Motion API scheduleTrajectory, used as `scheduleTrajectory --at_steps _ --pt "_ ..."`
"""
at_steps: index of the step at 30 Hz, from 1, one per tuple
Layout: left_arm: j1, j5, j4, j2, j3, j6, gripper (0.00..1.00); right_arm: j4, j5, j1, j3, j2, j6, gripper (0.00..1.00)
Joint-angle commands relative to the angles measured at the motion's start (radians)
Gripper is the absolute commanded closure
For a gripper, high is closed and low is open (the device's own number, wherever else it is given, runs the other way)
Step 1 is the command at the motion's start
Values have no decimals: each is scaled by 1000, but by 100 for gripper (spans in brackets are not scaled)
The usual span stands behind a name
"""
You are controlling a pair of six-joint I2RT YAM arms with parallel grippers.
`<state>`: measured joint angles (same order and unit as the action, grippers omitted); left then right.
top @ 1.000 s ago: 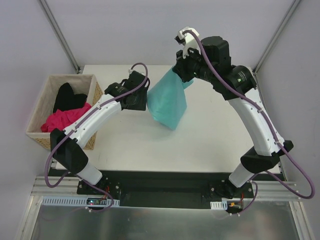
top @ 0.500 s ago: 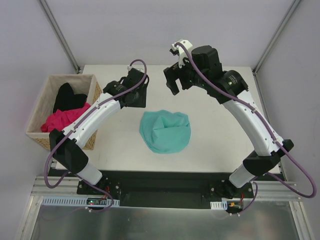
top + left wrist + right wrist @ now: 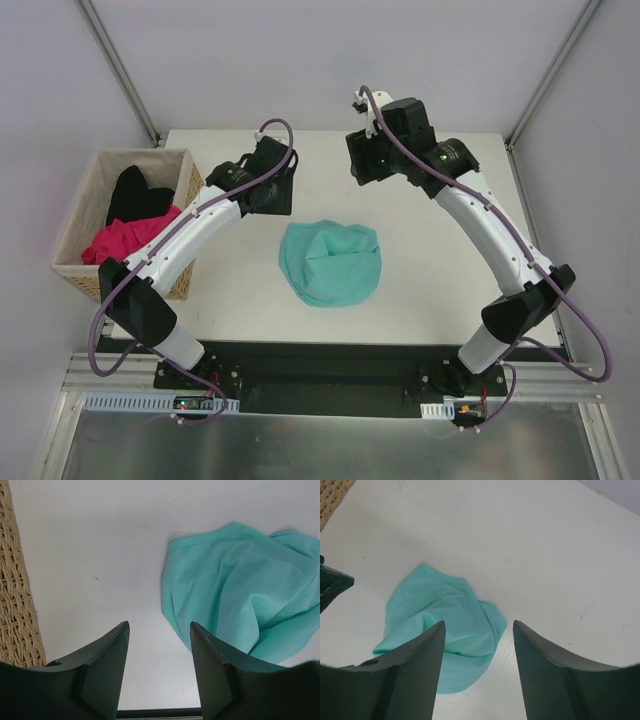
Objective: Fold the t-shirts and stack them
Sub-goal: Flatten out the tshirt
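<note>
Now released, the teal t-shirt (image 3: pixel 330 262) lies crumpled on the tabletop (image 3: pixel 440 270); left fingers (image 3: pixel 102 667) and right fingers (image 3: pixel 417 662) gape empty, so folding awaits.

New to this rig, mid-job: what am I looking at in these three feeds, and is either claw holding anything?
Two robot arms, left and right, are bolted at the near edge of a table. The wide picture looks down from above and behind them; the other two come from a camera on each wrist, that arm's own fingers showing at the bottom. A crumpled teal t-shirt lies on the table between the arms. The wicker basket on the left holds a pink t-shirt and a black t-shirt. The left gripper and right gripper are open and hold nothing.
</note>
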<state>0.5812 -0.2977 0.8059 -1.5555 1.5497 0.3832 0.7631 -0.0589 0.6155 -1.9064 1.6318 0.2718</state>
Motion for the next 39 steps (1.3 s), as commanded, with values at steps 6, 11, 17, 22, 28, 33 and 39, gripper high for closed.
scheduleTrajectory --at_steps 6,11,17,22,28,33,39 --pt "-29 -43 -1 86 -31 -7 48 -74 157 0 76 152 -100 23" --pt "-46 -54 -2 158 -66 9 48 -143 209 -3 184 206 -161 22" --pt "-66 -47 -1 204 -102 22 47 -202 264 -6 266 264 -198 22" --pt "-72 -38 1 209 -109 26 47 -234 316 -7 309 318 -227 22" --pt "-73 -34 9 218 -111 31 47 -281 350 -7 398 342 -256 28" --pt "-73 -31 12 221 -112 33 47 -294 370 -13 423 335 -263 88" --pt "-75 -18 10 212 -115 42 47 -196 292 -16 273 306 -186 99"
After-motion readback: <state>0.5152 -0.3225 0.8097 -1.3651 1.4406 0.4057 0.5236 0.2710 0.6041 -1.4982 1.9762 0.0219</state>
